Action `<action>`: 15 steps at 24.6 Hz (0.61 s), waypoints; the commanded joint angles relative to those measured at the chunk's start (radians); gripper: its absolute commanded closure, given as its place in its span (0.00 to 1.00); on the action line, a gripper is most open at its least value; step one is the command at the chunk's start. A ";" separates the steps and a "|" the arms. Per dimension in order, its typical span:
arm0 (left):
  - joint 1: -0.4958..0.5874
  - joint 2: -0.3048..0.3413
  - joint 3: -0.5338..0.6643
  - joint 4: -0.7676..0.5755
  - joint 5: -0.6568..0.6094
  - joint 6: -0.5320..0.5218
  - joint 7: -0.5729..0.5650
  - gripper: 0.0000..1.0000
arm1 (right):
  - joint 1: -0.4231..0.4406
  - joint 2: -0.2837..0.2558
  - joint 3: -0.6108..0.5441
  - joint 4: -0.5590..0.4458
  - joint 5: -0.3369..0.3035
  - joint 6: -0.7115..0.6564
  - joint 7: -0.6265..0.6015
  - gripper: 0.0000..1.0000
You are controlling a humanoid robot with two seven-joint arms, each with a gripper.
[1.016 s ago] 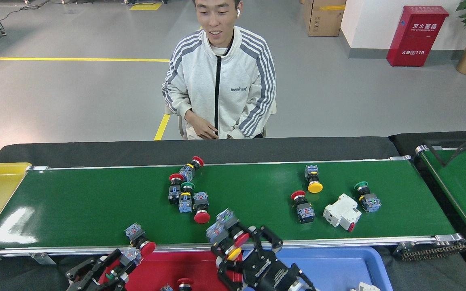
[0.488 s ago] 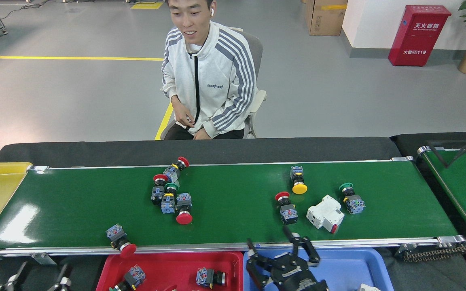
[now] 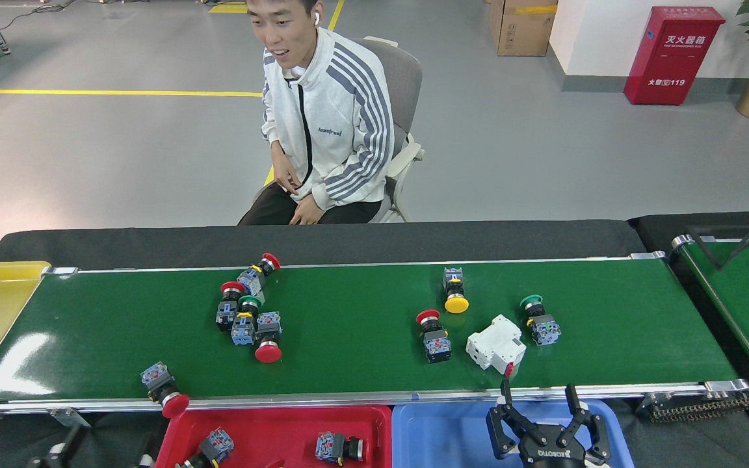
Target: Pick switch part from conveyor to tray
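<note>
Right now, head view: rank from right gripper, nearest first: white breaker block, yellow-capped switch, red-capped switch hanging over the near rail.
1. White breaker block, just beyond the right gripper, on the conveyor.
2. Yellow-capped switch, farther back.
3. Red-capped switch at the near rail, far left.

The robot's right gripper is matte black, with slim jointed fingers and white lettering on its body at six o'clock.
</note>
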 commanded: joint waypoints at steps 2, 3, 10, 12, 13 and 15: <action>-0.036 0.003 -0.024 -0.005 -0.016 0.071 -0.053 0.00 | -0.024 -0.032 0.026 -0.006 0.001 -0.105 0.043 0.00; -0.048 0.003 -0.024 0.001 -0.016 0.077 -0.053 0.00 | -0.026 -0.032 0.026 -0.006 0.001 -0.136 0.057 0.00; -0.180 0.011 -0.024 0.130 -0.018 0.176 -0.053 0.00 | -0.081 -0.034 0.028 0.000 -0.001 -0.265 0.159 0.00; -0.203 0.014 -0.023 0.151 -0.019 0.181 -0.053 0.00 | -0.104 -0.034 0.031 0.015 -0.001 -0.266 0.173 0.00; -0.215 0.020 -0.023 0.167 -0.021 0.184 -0.053 0.00 | -0.118 -0.034 0.034 0.023 -0.001 -0.268 0.181 0.00; -0.244 0.033 -0.018 0.200 -0.047 0.201 -0.053 0.00 | -0.144 -0.034 0.043 0.040 -0.001 -0.280 0.193 0.00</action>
